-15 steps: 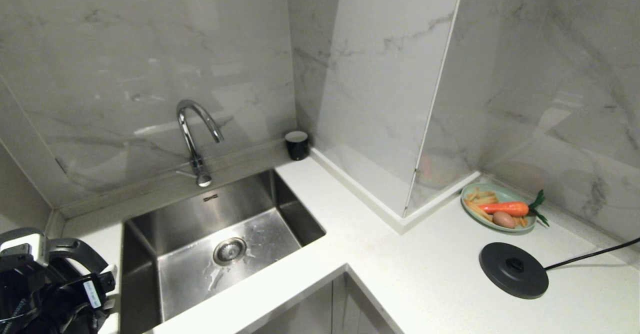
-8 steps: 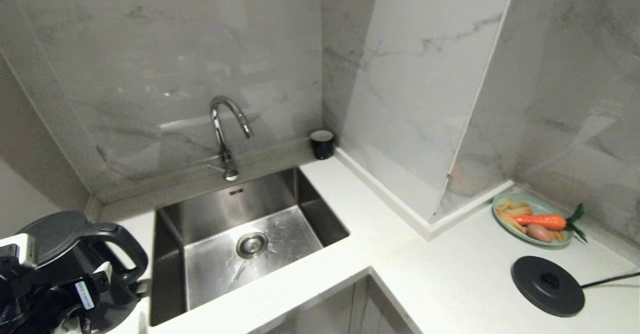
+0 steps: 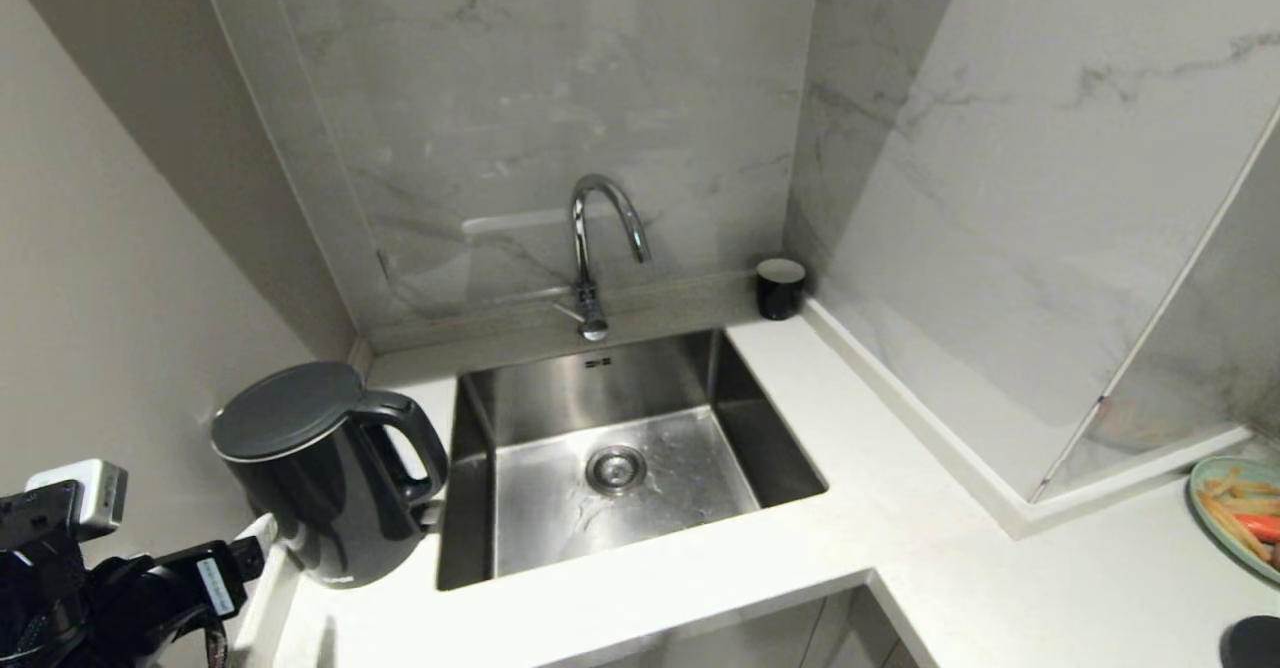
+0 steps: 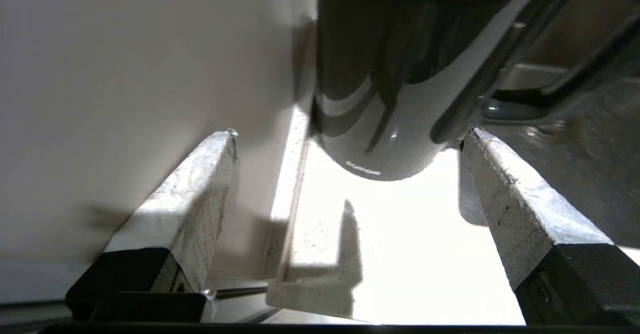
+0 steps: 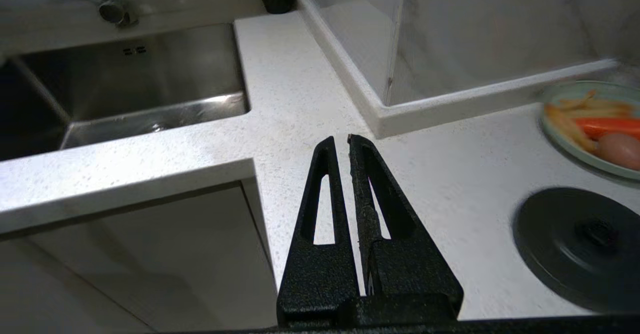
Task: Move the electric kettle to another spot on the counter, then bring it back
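I count one tall glossy black electric kettle point(image 3: 320, 478) at the lower left of my head view, standing on one white speckled stone counter point(image 3: 700, 578). There is one stainless steel sink point(image 3: 620, 448) in the middle, one curved chrome tap point(image 3: 598, 238) above it, and one small black cup point(image 3: 780, 288) to its upper right. At the right edge I see one pale green plate point(image 3: 1235, 518) and one flat round black base disc point(image 3: 1255, 641).

Our left gripper point(image 4: 350, 144) hangs low at our left side with its fingers point(image 4: 195, 194) spread wide, gripping nothing. Our right gripper point(image 5: 345, 141) sits parked, fingertips pressed together.
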Robot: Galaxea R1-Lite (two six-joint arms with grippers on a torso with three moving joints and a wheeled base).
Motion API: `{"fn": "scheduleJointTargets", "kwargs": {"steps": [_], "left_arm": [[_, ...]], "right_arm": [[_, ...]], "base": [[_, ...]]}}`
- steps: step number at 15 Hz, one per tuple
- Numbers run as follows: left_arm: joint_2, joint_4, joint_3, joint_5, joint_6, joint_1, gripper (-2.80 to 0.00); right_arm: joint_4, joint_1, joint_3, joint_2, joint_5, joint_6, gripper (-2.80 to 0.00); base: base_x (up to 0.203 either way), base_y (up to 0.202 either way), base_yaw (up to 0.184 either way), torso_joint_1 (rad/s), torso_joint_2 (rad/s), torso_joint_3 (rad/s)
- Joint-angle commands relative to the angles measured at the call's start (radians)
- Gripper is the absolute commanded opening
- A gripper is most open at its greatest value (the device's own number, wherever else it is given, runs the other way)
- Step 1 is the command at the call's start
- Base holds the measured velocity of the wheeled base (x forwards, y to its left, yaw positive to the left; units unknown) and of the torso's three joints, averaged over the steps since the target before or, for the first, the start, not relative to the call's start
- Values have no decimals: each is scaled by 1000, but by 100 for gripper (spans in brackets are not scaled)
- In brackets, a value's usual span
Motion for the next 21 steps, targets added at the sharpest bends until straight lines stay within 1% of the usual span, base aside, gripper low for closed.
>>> {"fn": "scheduleJointTargets", "kwargs": {"steps": [1,3,7,13,21], "left_arm": [[-14,-9,0,19,1,-18,0],[-23,-10,-1,19,1,-53,0],[-21,-11,0,19,-5,-111,0],[-17,-11,-2,18,-5,-128,0],[-21,-12,-5,19,-5,-126,0]], "right_arm": [[1,0,0,-2,0,-1,-280],[1,0,0,-2,0,-1,-280],[1,0,0,-2,0,-1,-280],[1,0,0,-2,0,-1,-280],[1,0,0,-2,0,-1,-280]], "base": [[-21,-27,129,2,12,7],[-10,-26,83,-7,6,12],[0,0,0,0,0,0],[0,0,0,7,1,0],[9,3,-147,2,3,2]]}}
